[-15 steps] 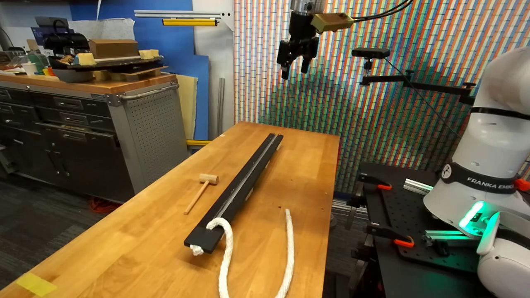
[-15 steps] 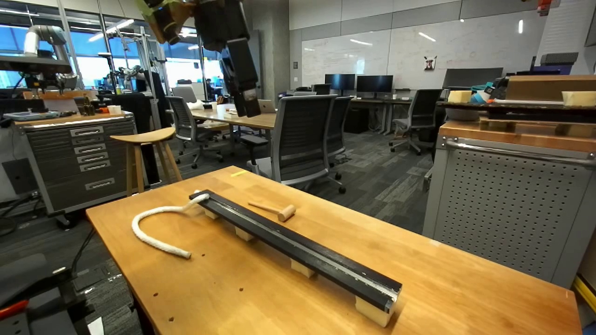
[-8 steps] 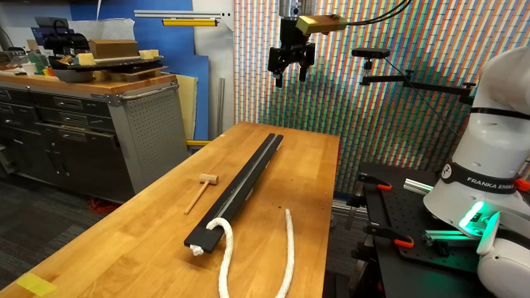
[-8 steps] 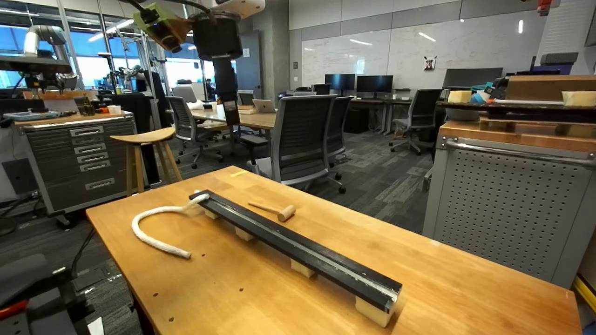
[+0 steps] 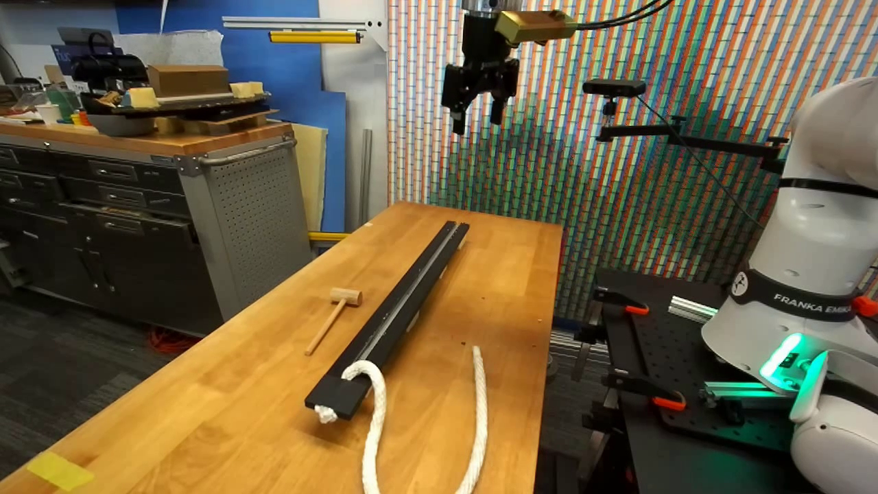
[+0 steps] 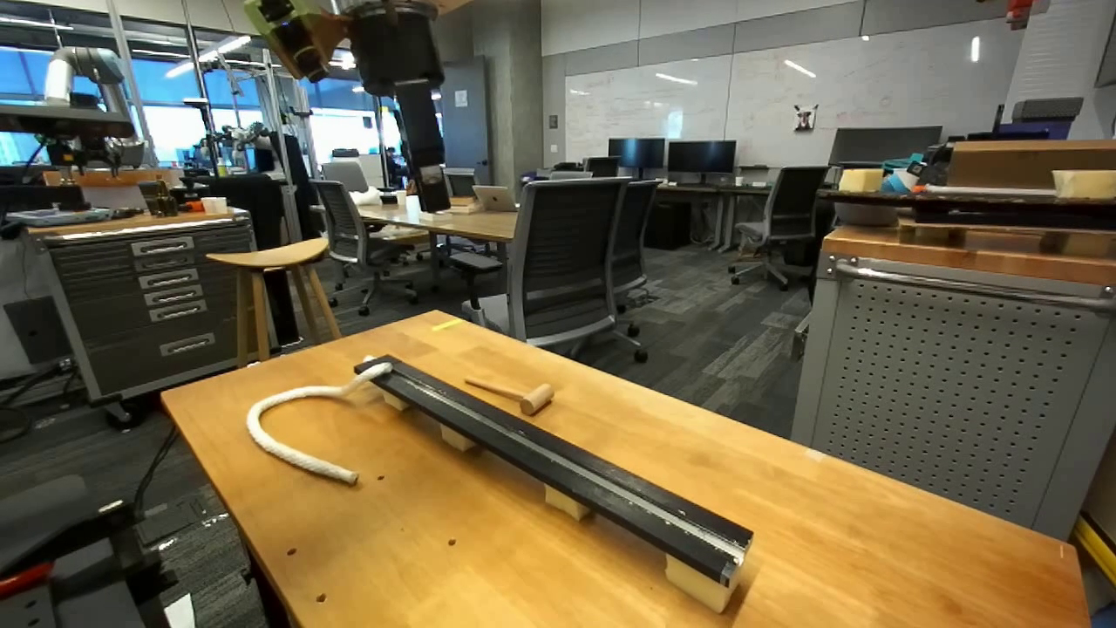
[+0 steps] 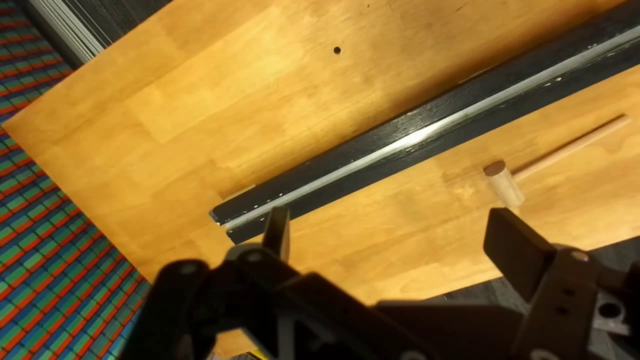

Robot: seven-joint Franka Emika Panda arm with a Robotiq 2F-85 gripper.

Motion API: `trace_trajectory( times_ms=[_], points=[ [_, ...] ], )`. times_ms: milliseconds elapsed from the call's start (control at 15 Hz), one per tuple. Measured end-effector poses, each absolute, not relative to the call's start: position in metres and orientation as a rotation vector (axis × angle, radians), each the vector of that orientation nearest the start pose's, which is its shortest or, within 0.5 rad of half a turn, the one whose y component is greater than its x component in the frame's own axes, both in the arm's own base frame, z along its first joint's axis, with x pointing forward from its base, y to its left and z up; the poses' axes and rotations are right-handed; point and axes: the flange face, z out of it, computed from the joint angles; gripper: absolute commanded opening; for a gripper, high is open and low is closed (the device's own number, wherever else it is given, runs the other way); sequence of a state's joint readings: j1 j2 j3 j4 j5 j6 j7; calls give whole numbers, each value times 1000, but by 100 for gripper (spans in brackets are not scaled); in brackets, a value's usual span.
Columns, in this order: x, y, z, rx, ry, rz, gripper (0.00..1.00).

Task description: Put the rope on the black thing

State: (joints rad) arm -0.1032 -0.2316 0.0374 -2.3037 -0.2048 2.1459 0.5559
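You're hovering with the gripper [image 5: 477, 122] spread wide, free air separating it from bar [image 7: 425, 120] and table edge [image 7: 450, 285] below.

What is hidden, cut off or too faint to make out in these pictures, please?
Black bar: in the wrist view, the right edge cuts off one end.
Rope: in an exterior view, the bottom edge cuts off its bend; the bar hides a stretch near one tip.
Gripper: in an exterior view, one finger largely hides the other.
Whiteboard: in an exterior view, its marks are too faint to read.
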Motion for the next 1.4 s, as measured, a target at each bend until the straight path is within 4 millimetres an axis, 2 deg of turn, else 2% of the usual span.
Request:
trace_trajectory(
  times_ms=[267,533,1000,1400],
  points=[
    [482,-42,433,-3110,899,-117,100],
    [487,-31,398,-2985,972,18,100],
    [479,1,309,-2845,1107,135,100],
    [470,10,231,-2644,1255,139,100]
  ],
)
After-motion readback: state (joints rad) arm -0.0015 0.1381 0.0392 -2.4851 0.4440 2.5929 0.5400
